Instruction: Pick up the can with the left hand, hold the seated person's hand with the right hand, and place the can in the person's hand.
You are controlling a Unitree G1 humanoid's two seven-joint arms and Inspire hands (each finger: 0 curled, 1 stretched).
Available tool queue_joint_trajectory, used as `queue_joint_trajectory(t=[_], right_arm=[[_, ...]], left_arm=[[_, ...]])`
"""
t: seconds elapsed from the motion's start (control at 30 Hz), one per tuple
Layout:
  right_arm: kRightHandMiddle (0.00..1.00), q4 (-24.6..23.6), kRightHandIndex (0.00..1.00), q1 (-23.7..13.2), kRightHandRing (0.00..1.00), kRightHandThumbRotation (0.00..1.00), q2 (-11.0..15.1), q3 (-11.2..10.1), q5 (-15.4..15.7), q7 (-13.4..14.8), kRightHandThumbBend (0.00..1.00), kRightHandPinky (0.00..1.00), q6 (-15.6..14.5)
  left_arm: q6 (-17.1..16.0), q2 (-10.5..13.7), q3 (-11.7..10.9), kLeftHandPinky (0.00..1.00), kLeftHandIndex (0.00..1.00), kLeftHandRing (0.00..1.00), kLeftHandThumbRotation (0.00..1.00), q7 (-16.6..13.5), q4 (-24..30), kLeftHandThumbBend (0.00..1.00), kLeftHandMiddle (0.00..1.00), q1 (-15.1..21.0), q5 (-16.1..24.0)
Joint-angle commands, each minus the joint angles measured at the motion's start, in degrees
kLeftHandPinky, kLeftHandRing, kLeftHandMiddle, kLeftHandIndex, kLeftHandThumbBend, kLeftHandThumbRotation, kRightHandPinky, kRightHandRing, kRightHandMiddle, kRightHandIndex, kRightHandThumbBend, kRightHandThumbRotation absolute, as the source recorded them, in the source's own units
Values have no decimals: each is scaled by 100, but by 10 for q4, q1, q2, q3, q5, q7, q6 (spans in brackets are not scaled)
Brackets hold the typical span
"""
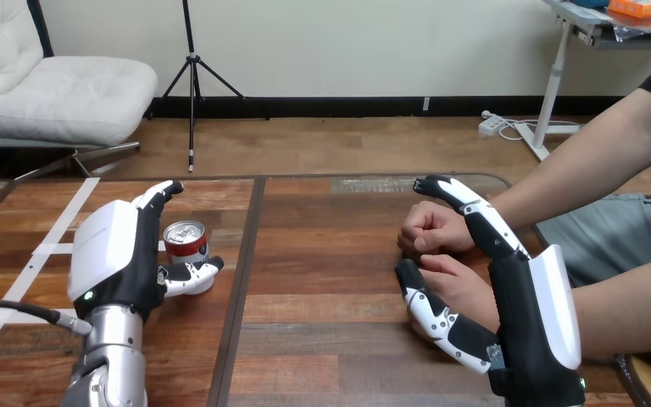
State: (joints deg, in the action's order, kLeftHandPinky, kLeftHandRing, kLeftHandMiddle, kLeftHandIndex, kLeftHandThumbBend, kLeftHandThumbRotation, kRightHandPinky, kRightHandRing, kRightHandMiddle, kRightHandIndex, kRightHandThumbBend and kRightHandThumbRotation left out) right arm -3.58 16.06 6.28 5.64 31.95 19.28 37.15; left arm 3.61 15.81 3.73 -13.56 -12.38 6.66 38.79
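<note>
— Start nearest. What is the right hand doing?

— It is spread wide at the near right of the table, thumb toward the near side and straight fingers reaching far. The person's nearer hand shows through the gap between thumb and fingers. Nothing is curled round it, and I cannot tell whether they touch.

— And the left hand?

— It is at the near left, also open. Its fingers point away across the table and its thumb sticks out to the right, at the foot of the can. The thumb tip looks to be against the can or just short of it. The fingers stand to the can's left and are not closed on it.

— Describe the can.

— It is short and stands upright on the table, just right of the left palm. It has a silver top with a pull tab and a wrap of red and white bands.

— Any writing?

— There is some print on the wrap, too small to make out.

— What is farther back?

— The person's farther hand, closed in a loose fist, rests on the table just past the nearer one. The right hand's fingers are held well above its wrist. The can is well apart from both of the person's hands, over on the left.
</note>
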Motion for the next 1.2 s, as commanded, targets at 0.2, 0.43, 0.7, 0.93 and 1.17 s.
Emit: queue_joint_trajectory(t=[0.2,0.43,0.7,0.93,1.17], right_arm=[[86,-36,79,-7,85,0,1,-5,-2,-1,43,84,-8],[86,-41,79,-5,85,0,4,-5,4,-1,43,84,-13],[86,-44,79,-2,85,0,7,-4,2,-2,43,84,-17],[85,-46,79,-1,85,0,8,-4,1,-3,43,84,-19],[85,-46,79,0,85,0,8,-3,-1,-4,43,84,-18]], left_arm=[[-6,17,13,69,84,81,9,5,-25,69,85,55,-3],[-12,19,16,69,83,80,8,2,-41,70,85,62,-5],[-12,22,20,68,83,80,8,1,-59,70,84,71,-6],[-15,24,24,68,83,80,8,-4,-72,70,84,77,-7],[-21,24,26,68,83,79,8,-15,-84,69,84,82,-12]])
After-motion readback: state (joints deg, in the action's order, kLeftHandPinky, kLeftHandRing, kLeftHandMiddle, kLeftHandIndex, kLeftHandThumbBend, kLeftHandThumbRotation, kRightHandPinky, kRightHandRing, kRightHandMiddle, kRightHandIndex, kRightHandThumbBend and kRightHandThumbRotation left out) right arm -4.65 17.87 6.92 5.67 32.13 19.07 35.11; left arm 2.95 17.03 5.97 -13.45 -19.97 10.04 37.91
